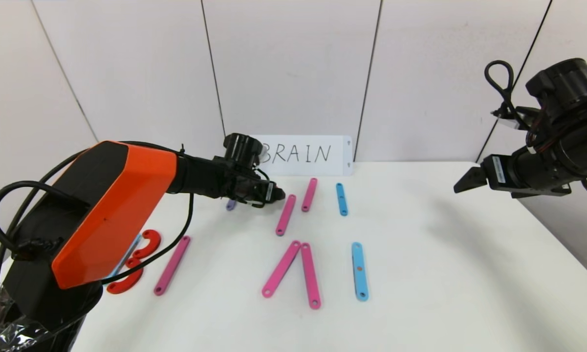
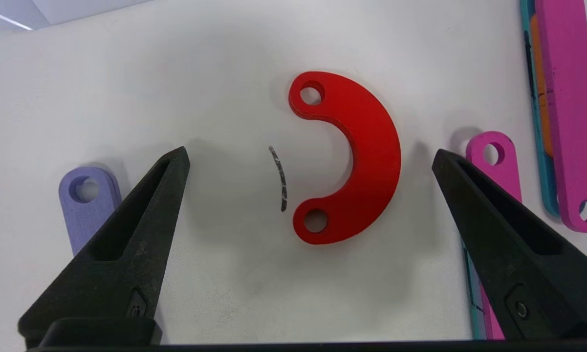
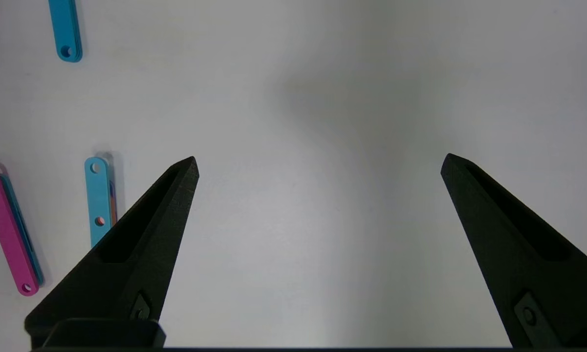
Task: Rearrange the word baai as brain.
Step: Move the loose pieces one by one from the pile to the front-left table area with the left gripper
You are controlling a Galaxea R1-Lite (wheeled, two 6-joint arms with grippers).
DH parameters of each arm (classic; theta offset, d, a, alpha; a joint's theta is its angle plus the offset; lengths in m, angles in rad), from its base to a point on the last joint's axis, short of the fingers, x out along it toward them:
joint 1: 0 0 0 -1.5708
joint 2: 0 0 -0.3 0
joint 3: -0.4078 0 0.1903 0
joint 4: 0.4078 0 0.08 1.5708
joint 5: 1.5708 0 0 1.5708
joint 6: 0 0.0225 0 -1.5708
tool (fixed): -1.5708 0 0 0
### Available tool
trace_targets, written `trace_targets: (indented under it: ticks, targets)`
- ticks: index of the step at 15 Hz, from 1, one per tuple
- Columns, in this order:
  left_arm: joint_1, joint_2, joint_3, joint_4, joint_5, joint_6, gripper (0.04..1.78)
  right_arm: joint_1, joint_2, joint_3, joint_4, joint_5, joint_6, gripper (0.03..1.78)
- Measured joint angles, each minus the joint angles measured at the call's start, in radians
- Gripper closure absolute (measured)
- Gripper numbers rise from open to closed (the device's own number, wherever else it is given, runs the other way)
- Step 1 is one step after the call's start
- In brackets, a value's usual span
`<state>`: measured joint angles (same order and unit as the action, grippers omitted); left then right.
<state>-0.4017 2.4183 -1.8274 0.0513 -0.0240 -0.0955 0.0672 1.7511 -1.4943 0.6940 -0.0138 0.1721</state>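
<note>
The left gripper [image 2: 310, 156], fingers wide, straddles a flat red C-shaped plastic arc [image 2: 359, 161] on the white table [image 1: 445, 274], evidently positioned for grasping; right gripper [image 3: 317, 164] idles far right, fingers spread.

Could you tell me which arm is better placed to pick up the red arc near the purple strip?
Left: its open hand hovers over the red arc; the right hand hangs over bare table.

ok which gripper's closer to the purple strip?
Left. The left gripper hangs open just above the table with the purple strip beside one finger. The right gripper is raised over the table's far right side.
</note>
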Motion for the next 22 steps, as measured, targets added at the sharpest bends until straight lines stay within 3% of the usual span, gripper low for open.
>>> trace_targets:
  ticks: [6,12,15,22]
  targets:
    - [-0.002,0.041,-0.101,0.092,0.005,0.042,0.09,0.0,0.0,0.0,-0.004,0.0,0.0,0.07]
    - [-0.01,0.043,-0.111,0.101,0.047,0.047,0.09,0.001,0.001,0.006,-0.021,-0.003,0.0,0.07]
    - [-0.018,0.027,-0.13,0.179,0.067,0.043,0.09,0.004,0.001,0.006,-0.021,-0.003,0.0,0.07]
    - [-0.051,0.015,-0.158,0.125,0.069,0.03,0.09,0.012,0.001,0.009,-0.021,-0.003,0.0,0.07]
